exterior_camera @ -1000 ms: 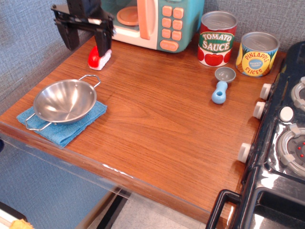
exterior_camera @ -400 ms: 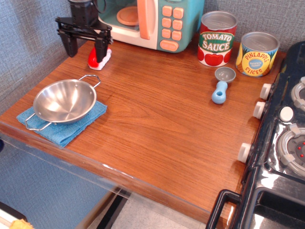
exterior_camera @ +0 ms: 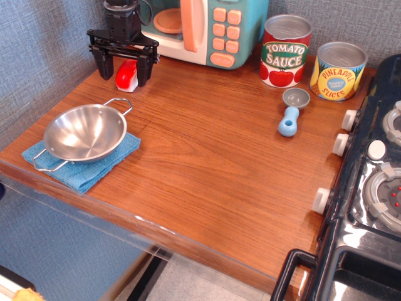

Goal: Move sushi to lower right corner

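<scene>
At the upper left of the frame, the sushi (exterior_camera: 126, 76) is straddled by the spread, not yet closed fingers of the gripper (exterior_camera: 123, 71), apparently for grasping and transfer to the bare lower right corner (exterior_camera: 263, 241).

"What does the arm look like?"
"All black: a boxy wrist above a wide crossbar."
"And the gripper (exterior_camera: 123, 70)?"
"Two short, thick black fingers (exterior_camera: 143, 71) hanging from that bar, matte plastic."
</scene>
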{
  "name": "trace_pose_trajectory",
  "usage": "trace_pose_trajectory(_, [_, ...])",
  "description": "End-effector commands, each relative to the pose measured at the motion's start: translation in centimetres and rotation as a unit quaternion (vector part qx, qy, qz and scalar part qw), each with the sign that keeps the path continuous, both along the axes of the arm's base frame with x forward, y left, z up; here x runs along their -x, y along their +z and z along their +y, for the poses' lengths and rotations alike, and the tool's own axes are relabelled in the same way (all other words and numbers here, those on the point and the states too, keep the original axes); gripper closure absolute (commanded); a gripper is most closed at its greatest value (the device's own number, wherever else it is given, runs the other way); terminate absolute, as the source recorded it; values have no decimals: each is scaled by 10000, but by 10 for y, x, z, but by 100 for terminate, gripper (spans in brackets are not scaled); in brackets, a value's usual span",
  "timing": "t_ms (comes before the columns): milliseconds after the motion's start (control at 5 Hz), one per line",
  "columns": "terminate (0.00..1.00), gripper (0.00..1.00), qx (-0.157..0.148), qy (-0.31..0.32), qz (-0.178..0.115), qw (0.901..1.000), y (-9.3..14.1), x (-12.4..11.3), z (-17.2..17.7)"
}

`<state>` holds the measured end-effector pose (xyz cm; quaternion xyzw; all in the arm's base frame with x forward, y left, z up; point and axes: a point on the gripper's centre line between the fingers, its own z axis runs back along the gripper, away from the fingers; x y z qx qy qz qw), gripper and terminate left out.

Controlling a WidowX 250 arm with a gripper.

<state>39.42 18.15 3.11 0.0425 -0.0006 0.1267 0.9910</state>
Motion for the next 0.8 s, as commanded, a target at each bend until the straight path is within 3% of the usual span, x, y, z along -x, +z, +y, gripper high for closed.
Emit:
trace_pose_trajectory(0, [0, 0, -226, -36, -180, 9996, 14, -15, 3])
trace_pose_trajectory(200, [0, 100, -286, 0, -132, 9995, 9, -14, 3])
trace_pose_trajectory(400, [0, 100, -294, -45, -94, 9995, 9, -11, 2])
trace_pose_trajectory(600, [0, 100, -228, -136, -312, 9992, 26, -9, -1])
